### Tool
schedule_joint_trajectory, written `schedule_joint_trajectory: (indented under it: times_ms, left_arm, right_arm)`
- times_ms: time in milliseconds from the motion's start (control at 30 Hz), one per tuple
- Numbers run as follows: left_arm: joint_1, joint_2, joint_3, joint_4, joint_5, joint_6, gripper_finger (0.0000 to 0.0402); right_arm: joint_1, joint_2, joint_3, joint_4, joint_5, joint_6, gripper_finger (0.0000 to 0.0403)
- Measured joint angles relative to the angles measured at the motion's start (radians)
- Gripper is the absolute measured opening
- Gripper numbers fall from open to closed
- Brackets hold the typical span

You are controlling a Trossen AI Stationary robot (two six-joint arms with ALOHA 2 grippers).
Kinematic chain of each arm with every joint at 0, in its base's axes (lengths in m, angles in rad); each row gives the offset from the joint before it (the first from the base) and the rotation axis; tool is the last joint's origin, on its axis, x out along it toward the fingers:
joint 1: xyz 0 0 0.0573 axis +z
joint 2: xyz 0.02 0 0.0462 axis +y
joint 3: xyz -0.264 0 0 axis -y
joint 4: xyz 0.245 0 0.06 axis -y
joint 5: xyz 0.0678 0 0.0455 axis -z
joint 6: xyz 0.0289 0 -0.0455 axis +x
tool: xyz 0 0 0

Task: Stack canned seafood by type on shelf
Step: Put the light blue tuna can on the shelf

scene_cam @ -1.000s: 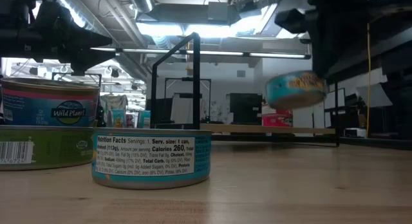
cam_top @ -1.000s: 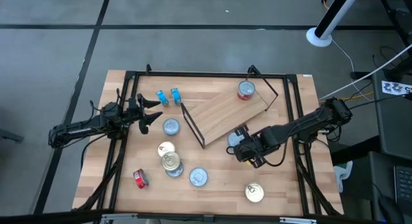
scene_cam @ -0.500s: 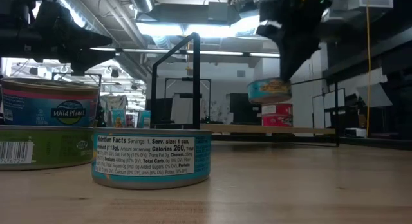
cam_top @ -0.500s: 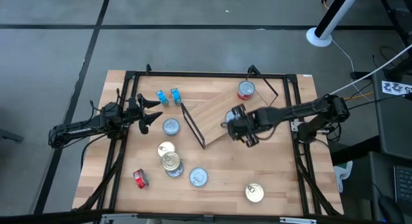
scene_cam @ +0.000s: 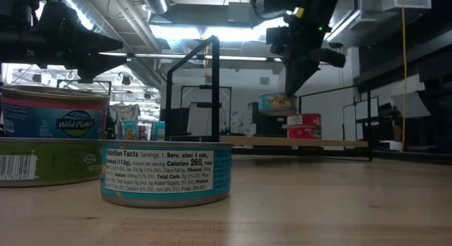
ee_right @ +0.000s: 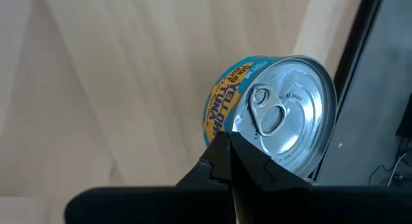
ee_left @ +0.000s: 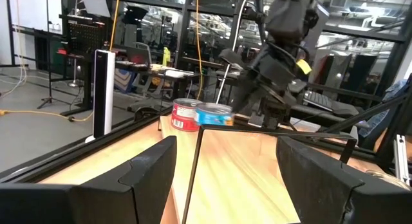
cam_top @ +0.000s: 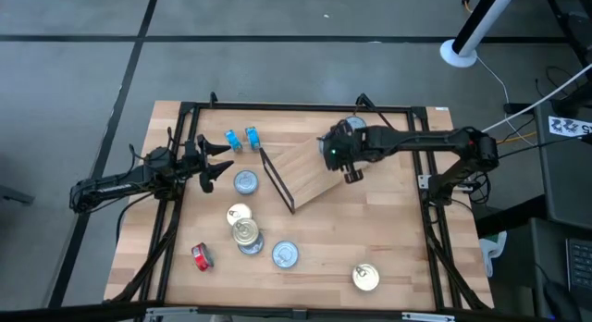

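High view shows the shelf (cam_top: 314, 165) lying angled mid-table; above its far end the right gripper (cam_top: 339, 148), clamped on a blue yellowfin tuna tin (ee_right: 270, 121), hangs beside the red tin (scene_cam: 304, 126), apparently for sorting. Left gripper (cam_top: 215, 162) waits, fingers spread.

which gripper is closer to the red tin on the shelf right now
Right. The right gripper, shut on a blue tin, hangs just beside the red tin; the left gripper waits off the shelf's left end.

wooden table (cam_top: 407, 248), shelf (cam_top: 319, 169), scattered tins (cam_top: 246, 182)
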Motion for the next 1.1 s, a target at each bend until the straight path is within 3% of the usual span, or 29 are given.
schedule_joint_trajectory:
  times_ms: [233, 533, 800, 1100]
  left_arm:
    - [0.0, 0.0, 0.0, 0.0, 0.0, -0.001, 0.0263]
    - [0.0, 0.0, -0.001, -0.002, 0.0, -0.002, 0.0263]
    - [0.0, 0.006, -0.002, -0.003, 0.002, -0.002, 0.0263]
    - [0.0, 0.006, -0.002, -0.003, 0.001, -0.002, 0.0263]
  right_arm:
    - [-0.073, 0.014, -0.001, 0.039, -0.025, -0.022, 0.0]
    - [-0.087, 0.077, -0.001, 0.09, -0.039, -0.04, 0.0]
    - [-0.087, 0.124, -0.001, 0.081, 0.033, -0.043, 0.0]
    - [-0.094, 0.146, -0.001, 0.084, 0.033, -0.048, 0.0]
